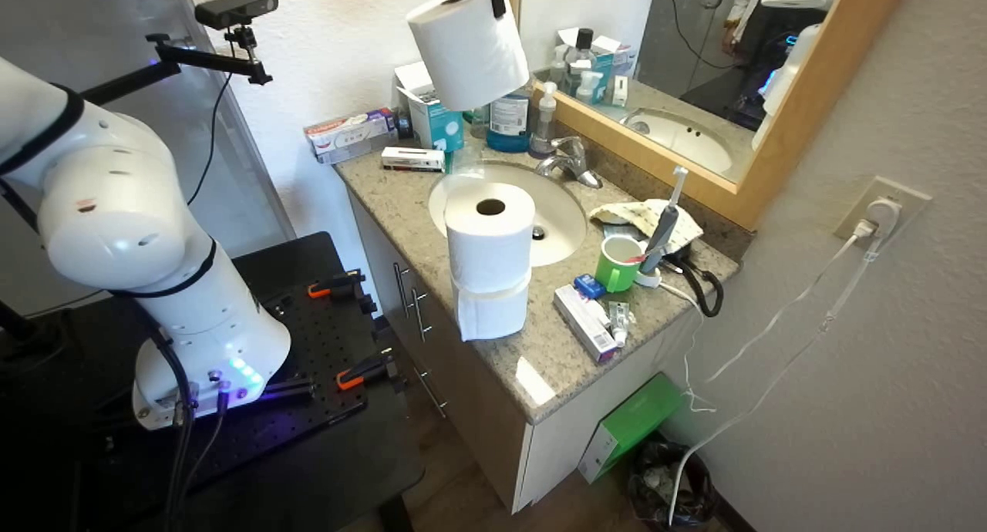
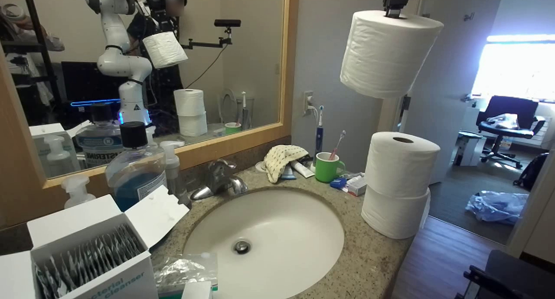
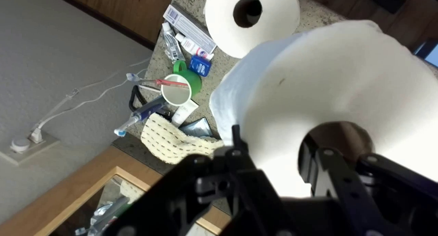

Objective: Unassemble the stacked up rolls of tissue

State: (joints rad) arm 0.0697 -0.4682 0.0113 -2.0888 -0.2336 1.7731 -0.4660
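Claw: the Robotiq gripper [image 1: 480, 0] pinches the wall of a roll, one finger down the hollow core and one along the outside, as the wrist view shows.
Held roll: the held toilet paper roll [image 2: 386, 56] hangs tilted in the air in both exterior views, higher than the other two and touching neither.
Stack: the upper toilet paper roll [image 1: 490, 247] sits upright, core facing up, on the lower toilet paper roll [image 1: 493, 316]; a loose flap of paper hangs from the lower one.
Stack's place: on the speckled countertop [image 1: 385, 200], beside the white sink [image 2: 295, 229] and near the counter's edge.
Faucet: the chrome faucet [image 2: 219, 177] stands at the sink's rim, on the mirror side.
Mug corner: the green mug [image 2: 326, 168] holds a red-handled toothbrush [image 3: 171, 82]; just beside it are the electric toothbrush [image 2: 319, 138] and a patterned cream cloth [image 3: 174, 140]. A small blue container [image 3: 200, 65] and a long white carton [image 3: 191, 29] lie near.
Across the sink: a mouthwash bottle [image 2: 136, 173] with blue liquid, and an open cleanser box [image 2: 125, 281] full of packets.
Mirror: the wood-framed mirror [image 2: 256, 43] reflects the Panda arm [image 1: 116, 216], the held roll and the stack.
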